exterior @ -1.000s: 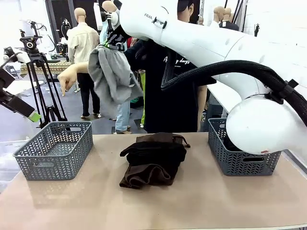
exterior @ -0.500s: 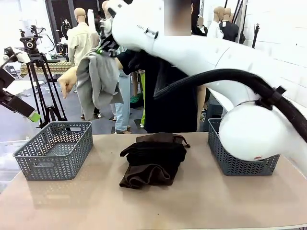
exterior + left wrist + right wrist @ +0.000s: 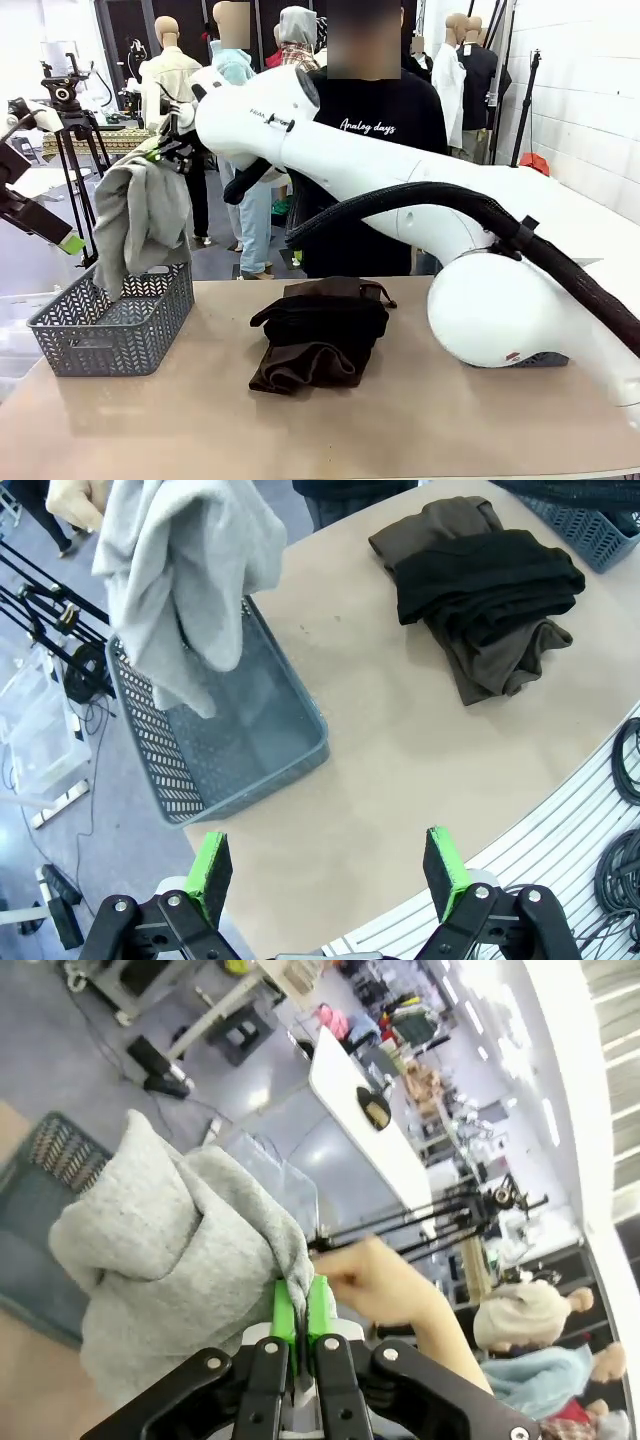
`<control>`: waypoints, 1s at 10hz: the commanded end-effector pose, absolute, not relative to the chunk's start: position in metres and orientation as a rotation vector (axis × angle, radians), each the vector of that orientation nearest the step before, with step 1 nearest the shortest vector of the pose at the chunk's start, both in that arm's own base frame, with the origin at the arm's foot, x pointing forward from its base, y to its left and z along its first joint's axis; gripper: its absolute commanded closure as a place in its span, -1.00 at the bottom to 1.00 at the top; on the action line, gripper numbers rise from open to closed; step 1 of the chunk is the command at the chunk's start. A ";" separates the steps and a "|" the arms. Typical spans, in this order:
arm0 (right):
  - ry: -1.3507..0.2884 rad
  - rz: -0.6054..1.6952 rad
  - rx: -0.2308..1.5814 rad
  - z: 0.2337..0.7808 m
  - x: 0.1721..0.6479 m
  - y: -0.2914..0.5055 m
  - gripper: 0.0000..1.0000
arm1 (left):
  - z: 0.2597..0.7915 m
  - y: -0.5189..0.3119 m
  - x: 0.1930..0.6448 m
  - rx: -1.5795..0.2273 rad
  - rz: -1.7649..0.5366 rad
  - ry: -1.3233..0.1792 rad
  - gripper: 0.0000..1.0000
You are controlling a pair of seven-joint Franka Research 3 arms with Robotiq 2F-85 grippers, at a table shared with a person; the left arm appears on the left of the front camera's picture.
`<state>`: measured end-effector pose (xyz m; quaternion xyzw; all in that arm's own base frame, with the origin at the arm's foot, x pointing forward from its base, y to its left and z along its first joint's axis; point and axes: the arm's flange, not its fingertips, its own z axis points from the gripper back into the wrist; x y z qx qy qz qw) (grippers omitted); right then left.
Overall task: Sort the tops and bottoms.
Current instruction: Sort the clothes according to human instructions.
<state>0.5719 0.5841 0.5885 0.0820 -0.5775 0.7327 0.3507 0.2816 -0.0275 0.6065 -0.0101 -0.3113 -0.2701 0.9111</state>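
Observation:
My right gripper [image 3: 168, 148] has reached across to the left and is shut on a pale grey-blue garment [image 3: 140, 220]. The garment hangs over the left grey basket [image 3: 110, 325], its lower end dipping inside. In the right wrist view the green pads [image 3: 285, 1312] pinch the cloth [image 3: 180, 1250]. A black garment [image 3: 325, 315] lies folded on a dark brown one [image 3: 300, 365] with a drawstring at the table's middle. My left gripper [image 3: 325, 870] hovers open and empty near the table's left front edge, above the basket [image 3: 220, 730] and the pile [image 3: 490, 580].
A person in a black T-shirt [image 3: 390, 120] stands at the far side; a hand [image 3: 385, 1282] is close behind the held garment. The right arm's body hides most of the right basket [image 3: 600, 520]. A tripod [image 3: 75, 150] stands beyond the table's left end.
The right arm has swung left and down, carrying the grey garment from high in front of the person to over the left basket. The left gripper has stayed put.

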 end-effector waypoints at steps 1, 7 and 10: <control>-1.607 1.886 0.336 0.623 0.668 0.691 1.00 | 0.607 -0.026 0.281 -0.021 -0.554 -0.642 -1.00; -1.515 1.905 0.209 0.582 0.575 0.584 1.00 | 0.607 -0.026 0.281 -0.021 -0.554 -0.642 -1.00; -1.560 1.956 0.455 0.543 0.623 0.662 1.00 | 0.607 -0.026 0.281 -0.021 -0.554 -0.642 -1.00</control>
